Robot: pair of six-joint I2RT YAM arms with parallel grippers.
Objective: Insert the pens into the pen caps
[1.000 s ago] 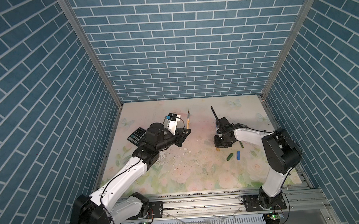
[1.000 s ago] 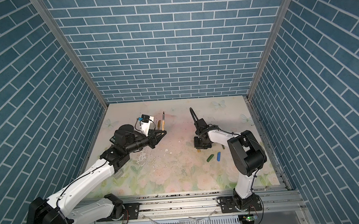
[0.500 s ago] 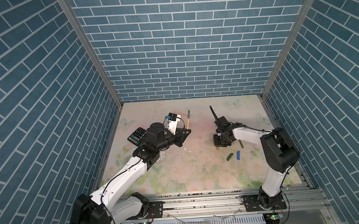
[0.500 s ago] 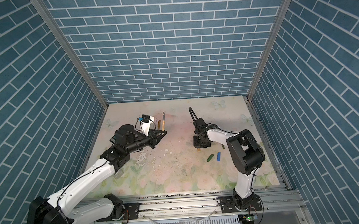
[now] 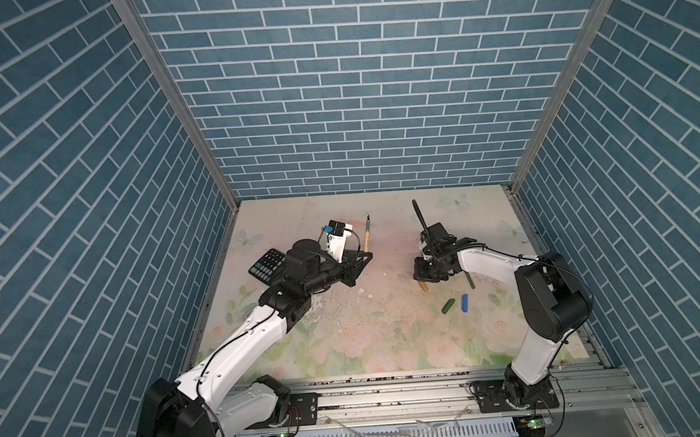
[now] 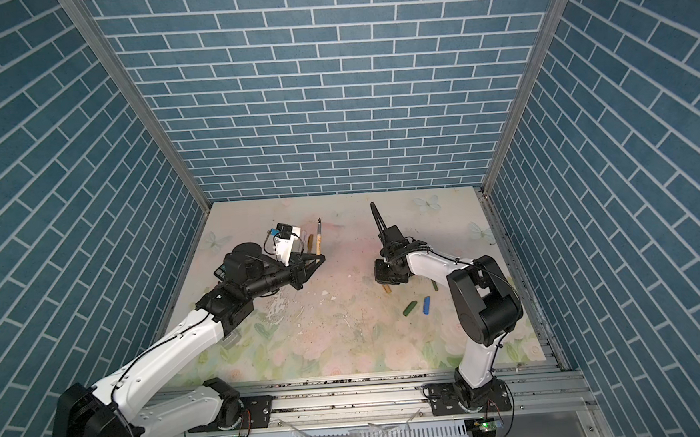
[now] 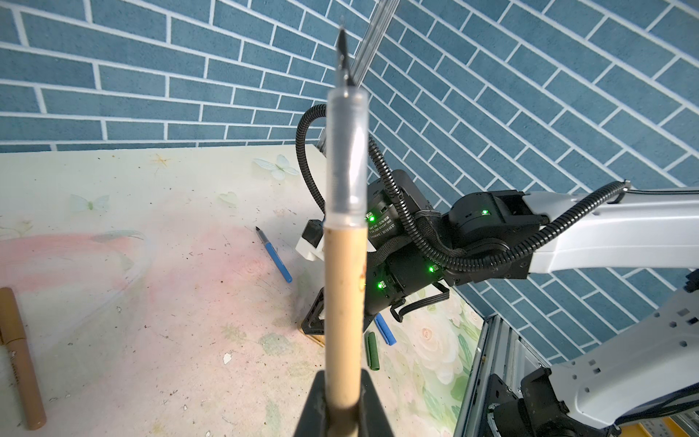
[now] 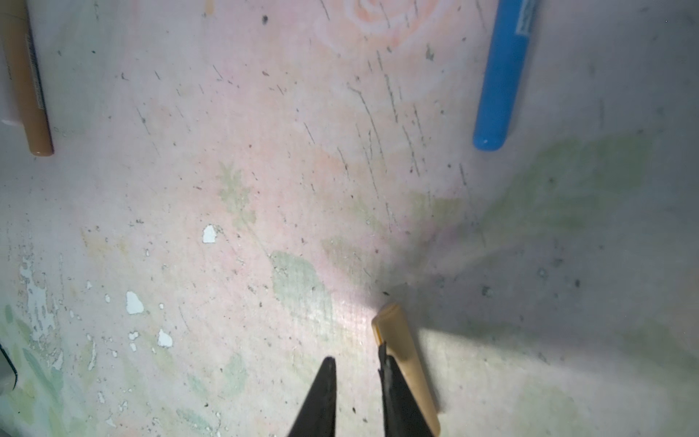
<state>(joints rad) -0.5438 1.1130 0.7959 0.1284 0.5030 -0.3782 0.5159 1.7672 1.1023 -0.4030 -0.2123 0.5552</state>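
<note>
My left gripper [image 7: 342, 382] is shut on a gold-brown pen [image 7: 345, 295], held upright above the table with its dark tip up; both top views show the pen [image 5: 367, 239] [image 6: 319, 240]. Low over the table, my right gripper [image 8: 355, 355] [image 5: 426, 274] stands narrowly open with nothing between its fingers. A gold-brown pen cap [image 8: 406, 359] [image 5: 423, 286] lies flat against the outer side of one finger. A blue pen [image 8: 503, 75] [image 7: 274, 255] and a second gold-brown pen [image 8: 26, 75] [image 7: 19, 359] lie on the table.
A dark green cap [image 5: 448, 306] and a blue cap [image 5: 464, 303] lie side by side near the right arm, with a dark green pen [image 5: 468, 281] beyond them. A black calculator [image 5: 267, 264] sits by the left wall. Brick walls close in three sides.
The right gripper has shifted very slightly by the gold-brown cap. The left arm and its pen have stayed still.
</note>
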